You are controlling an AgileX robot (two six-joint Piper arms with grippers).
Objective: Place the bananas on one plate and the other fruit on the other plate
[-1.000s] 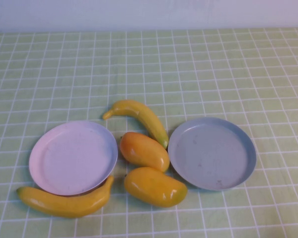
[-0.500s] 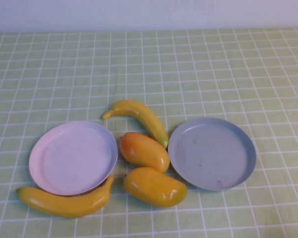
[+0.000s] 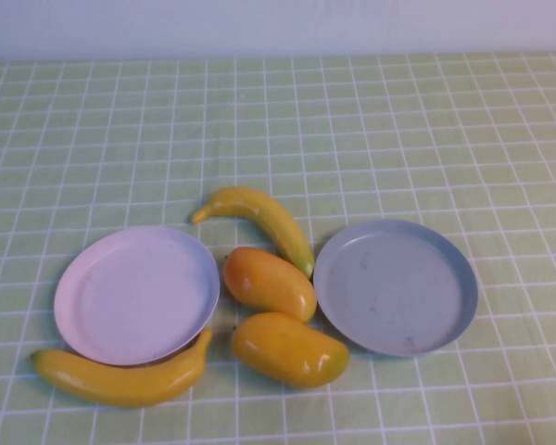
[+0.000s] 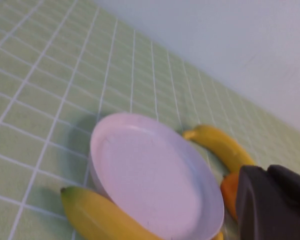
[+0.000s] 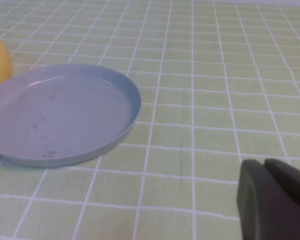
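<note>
At the centre of the high view, the two mangoes are lying side by side between the plates: the upper mango (image 3: pixel 270 283) is sitting just above the lower mango (image 3: pixel 289 349), and the two are looking close enough to touch. The far banana (image 3: pixel 259 219) is curving from above the pink plate down toward the grey-blue plate, its lower tip ending just beside the upper mango. The near banana (image 3: pixel 122 375) is lying along the lower edge of the pink plate (image 3: pixel 136 294), left of centre, with its right tip tucked against the rim. The grey-blue plate (image 3: pixel 395 286) is sitting right of centre, holding nothing, as is the pink one. All of it is resting on a green checked surface (image 3: pixel 398 130).

In the left wrist view the pink plate (image 4: pixel 150 175) is filling the middle, the near banana (image 4: pixel 97 215) is being cut off by the bottom edge, and the far banana (image 4: pixel 222 146) is partly hiding behind the left gripper (image 4: pixel 272 202), a dark blur in the lower right corner; only an orange sliver of mango (image 4: pixel 230 192) is showing beside it. In the right wrist view the right gripper (image 5: pixel 272 200) is likewise showing as a dark mass at the lower right, with the grey-blue plate (image 5: pixel 60 115) at the left. Both sets of jaws are together, holding nothing. In the high view only a dark sliver is showing at the lower left edge.
</note>
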